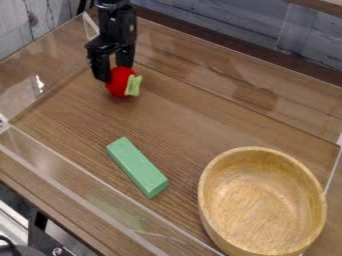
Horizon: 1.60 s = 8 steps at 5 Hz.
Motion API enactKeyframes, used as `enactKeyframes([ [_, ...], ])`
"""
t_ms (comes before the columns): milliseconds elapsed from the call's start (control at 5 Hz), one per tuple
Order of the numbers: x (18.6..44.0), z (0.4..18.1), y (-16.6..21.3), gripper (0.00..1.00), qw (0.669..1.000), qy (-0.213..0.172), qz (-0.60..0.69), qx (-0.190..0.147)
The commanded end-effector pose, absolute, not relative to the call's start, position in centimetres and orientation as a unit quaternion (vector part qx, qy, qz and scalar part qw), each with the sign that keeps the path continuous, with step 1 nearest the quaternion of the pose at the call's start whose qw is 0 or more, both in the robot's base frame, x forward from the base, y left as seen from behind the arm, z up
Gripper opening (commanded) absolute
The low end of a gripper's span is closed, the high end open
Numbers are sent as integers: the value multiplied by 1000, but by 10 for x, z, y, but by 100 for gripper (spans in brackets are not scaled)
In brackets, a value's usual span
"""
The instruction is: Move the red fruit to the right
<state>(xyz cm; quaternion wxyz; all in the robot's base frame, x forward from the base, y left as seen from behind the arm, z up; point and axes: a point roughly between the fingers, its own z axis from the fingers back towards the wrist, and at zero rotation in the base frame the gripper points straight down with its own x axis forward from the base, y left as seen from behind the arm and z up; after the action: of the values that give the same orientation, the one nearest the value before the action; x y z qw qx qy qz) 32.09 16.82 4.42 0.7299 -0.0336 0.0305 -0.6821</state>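
Observation:
The red fruit [123,82] is a small round red toy with a green leafy bit on its right side. It is at the upper left of the wooden table. My black gripper [108,71] points straight down right over the fruit's left part. Its jaws are closed on the fruit, with one finger [98,68] to the left of the fruit and the other hidden against the fruit's top. The fruit is gripped. The fruit's upper left is covered by the gripper.
A flat green rectangular block [138,166] lies in the middle front. A large wooden bowl [219,186] stands at the front right. Clear plastic walls [54,170] fence the table along the front and left sides.

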Motion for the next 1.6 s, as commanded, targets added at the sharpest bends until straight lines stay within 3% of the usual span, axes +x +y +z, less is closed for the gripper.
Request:
enactKeyframes([
  [0,323,58,168,100,765,17,-644,-11],
  [200,320,61,169,0,780,14,-625,-3],
  [400,317,74,169,0,806,12,-592,14],
  [800,332,118,147,0,845,5,-534,31],
  [1200,343,112,84,0,847,2,-531,31],
  [1400,362,98,47,0,854,1,-519,27],
])
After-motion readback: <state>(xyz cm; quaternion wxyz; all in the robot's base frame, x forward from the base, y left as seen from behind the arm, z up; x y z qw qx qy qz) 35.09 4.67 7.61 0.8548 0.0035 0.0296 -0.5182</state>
